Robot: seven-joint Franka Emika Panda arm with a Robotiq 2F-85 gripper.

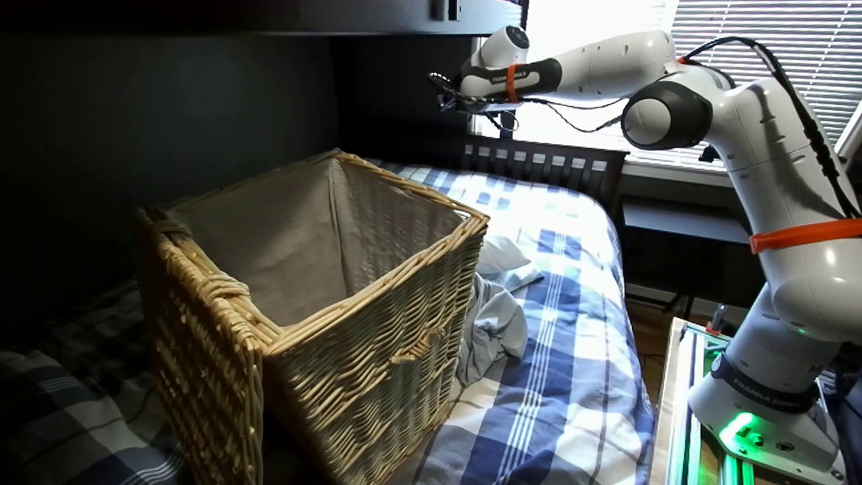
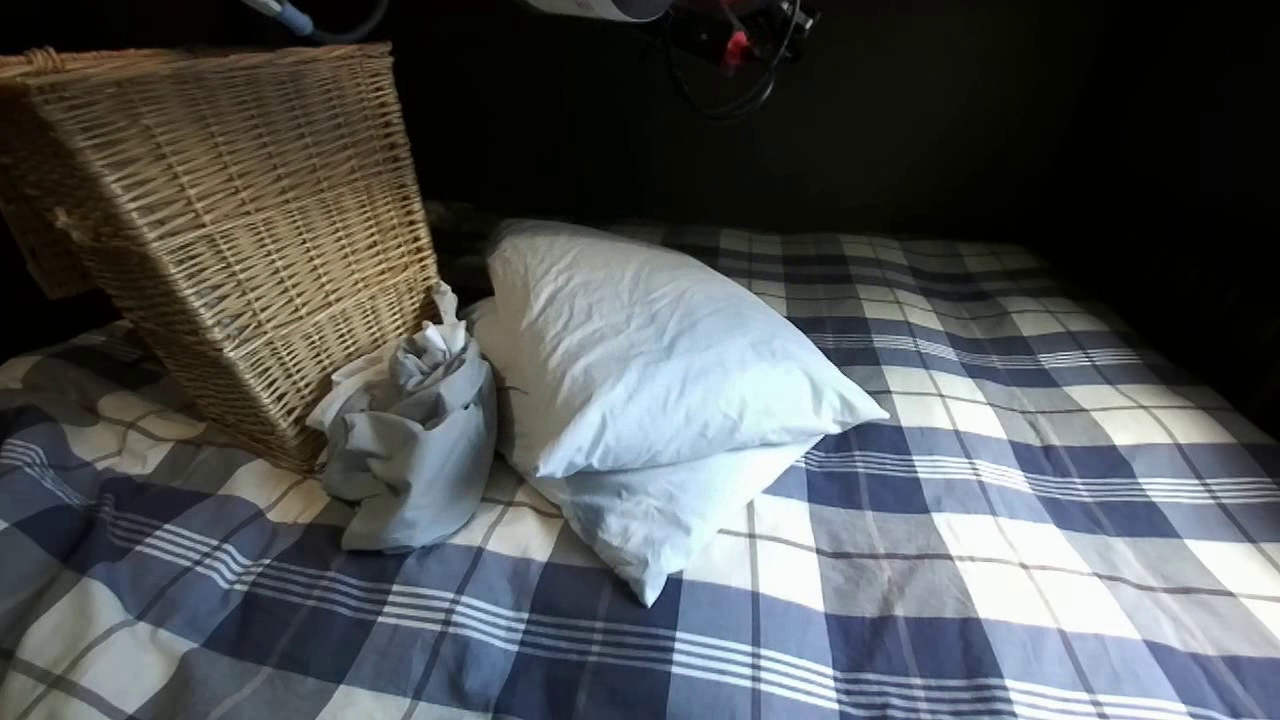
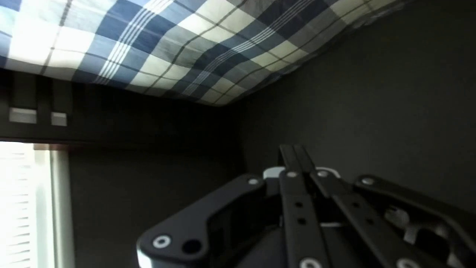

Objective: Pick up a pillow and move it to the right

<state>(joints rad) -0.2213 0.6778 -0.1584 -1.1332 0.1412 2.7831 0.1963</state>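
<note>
Your gripper sits closest in the wrist view, its two fingers together, well above the bed. In an exterior view you see the upper pillow lying far below it and apart from it, stacked on a lower pillow. A gray cloth lies just beside the two, between them and the wicker basket.
</note>
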